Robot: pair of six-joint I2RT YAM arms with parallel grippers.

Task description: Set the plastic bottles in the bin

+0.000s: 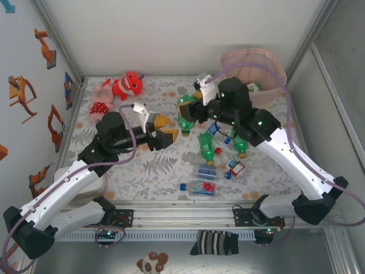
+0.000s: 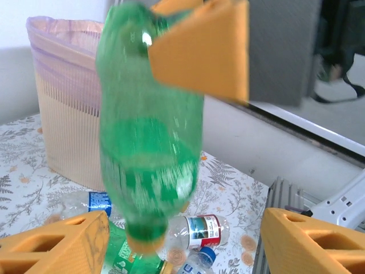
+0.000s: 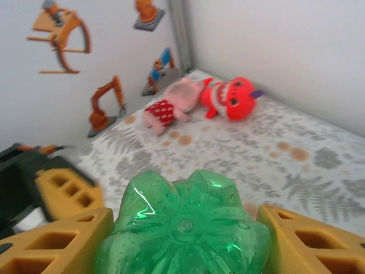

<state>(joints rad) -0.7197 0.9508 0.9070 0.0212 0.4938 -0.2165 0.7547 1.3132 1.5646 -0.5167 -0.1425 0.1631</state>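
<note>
A green plastic bottle (image 1: pixel 185 117) hangs cap down over the middle of the table. My right gripper (image 1: pixel 189 109) is shut on its upper body, and in the right wrist view its base (image 3: pixel 182 228) fills the gap between both yellow fingers. In the left wrist view the same green bottle (image 2: pixel 151 142) hangs just ahead, with a right-gripper finger (image 2: pixel 205 48) pressed on it. My left gripper (image 1: pixel 165 130) stands open beside the bottle's lower end, its fingers apart from it. The bin (image 1: pixel 268 63) stands at the far right corner. More bottles (image 1: pixel 206 145) lie on the table below.
A red plush (image 1: pixel 130 85) and a pink plush (image 1: pixel 101 98) lie at the far left. Several loose bottles, green and clear (image 1: pixel 201 186), lie scattered between the arms and near the front edge. Side walls close in the table.
</note>
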